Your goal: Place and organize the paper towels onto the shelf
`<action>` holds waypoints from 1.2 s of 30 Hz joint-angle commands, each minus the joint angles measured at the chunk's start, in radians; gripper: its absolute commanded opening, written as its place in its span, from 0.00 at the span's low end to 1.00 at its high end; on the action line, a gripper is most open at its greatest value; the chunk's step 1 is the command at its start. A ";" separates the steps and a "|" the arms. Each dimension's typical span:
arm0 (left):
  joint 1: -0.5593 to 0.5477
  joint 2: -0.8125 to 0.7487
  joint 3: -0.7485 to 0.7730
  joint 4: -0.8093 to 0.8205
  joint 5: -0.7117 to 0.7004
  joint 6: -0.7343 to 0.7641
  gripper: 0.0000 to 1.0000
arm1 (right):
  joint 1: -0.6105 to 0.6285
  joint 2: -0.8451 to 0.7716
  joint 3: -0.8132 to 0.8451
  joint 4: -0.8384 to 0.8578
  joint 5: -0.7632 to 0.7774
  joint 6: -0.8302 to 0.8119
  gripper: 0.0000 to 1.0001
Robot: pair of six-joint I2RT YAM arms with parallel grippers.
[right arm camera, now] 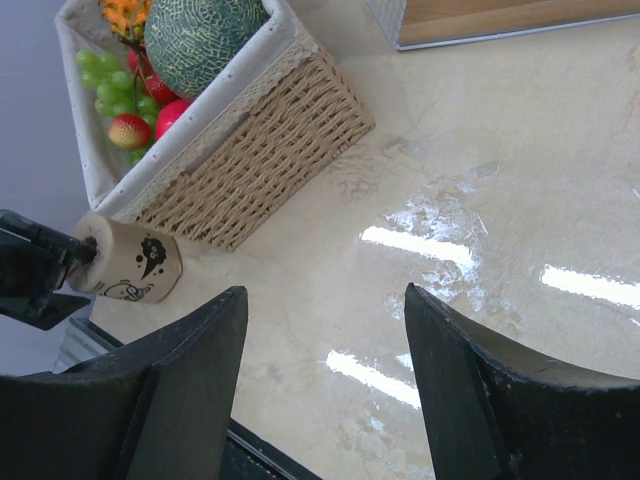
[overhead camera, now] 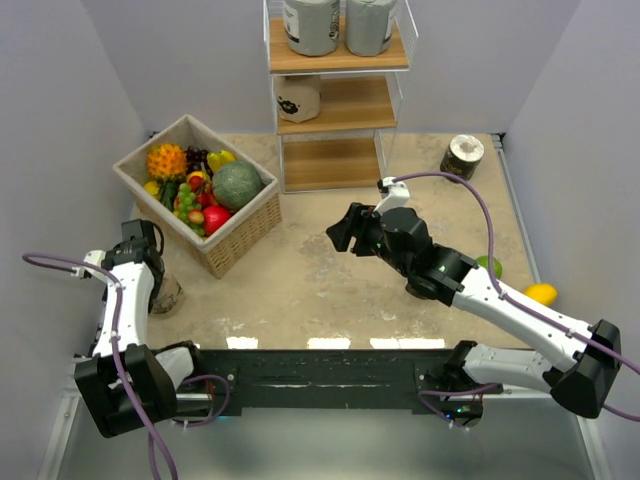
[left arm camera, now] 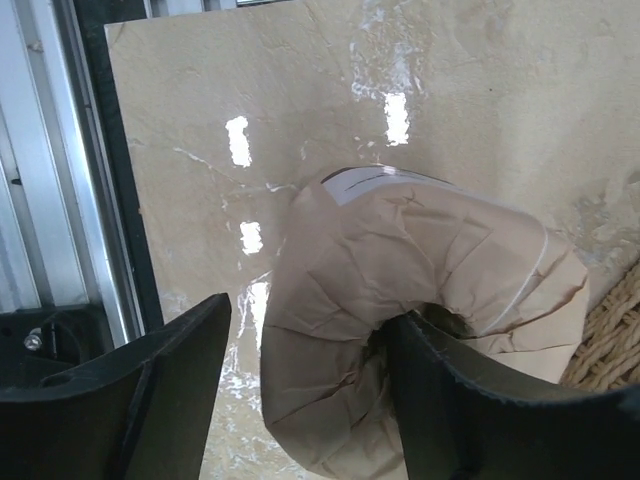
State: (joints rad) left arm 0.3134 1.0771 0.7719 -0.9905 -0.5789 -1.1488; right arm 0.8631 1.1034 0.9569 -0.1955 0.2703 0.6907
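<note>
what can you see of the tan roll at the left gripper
The tan roll is wrapped in crinkled tan paper, with black cartoon prints on its side in the right wrist view. Its hollow core faces the left gripper: one finger reaches into the core, the other is clear outside. It is near the table edge, beside the wicker basket; contact there is unclear.
</note>
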 commanded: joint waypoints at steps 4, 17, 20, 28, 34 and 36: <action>0.006 -0.055 0.044 -0.033 -0.051 -0.049 0.44 | 0.001 -0.051 0.043 -0.004 0.023 -0.028 0.68; 0.007 -0.166 0.299 -0.076 -0.030 0.151 0.26 | 0.001 -0.096 0.109 -0.065 0.038 -0.072 0.68; 0.006 -0.183 0.418 -0.034 0.054 0.263 0.22 | 0.001 -0.118 0.138 -0.099 0.055 -0.097 0.68; -0.002 -0.201 0.491 0.235 0.639 0.517 0.20 | 0.001 -0.206 0.157 -0.194 0.136 -0.143 0.69; -0.229 -0.213 0.457 0.391 0.737 0.498 0.20 | 0.001 -0.264 0.128 -0.237 0.167 -0.138 0.69; -0.389 -0.175 0.498 0.401 0.667 0.494 0.22 | 0.002 -0.275 0.120 -0.248 0.176 -0.135 0.69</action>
State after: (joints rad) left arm 0.1520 0.8860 1.2137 -0.7593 0.0383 -0.6834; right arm 0.8631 0.8528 1.0840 -0.4084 0.4026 0.5732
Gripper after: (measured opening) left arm 0.375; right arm 0.691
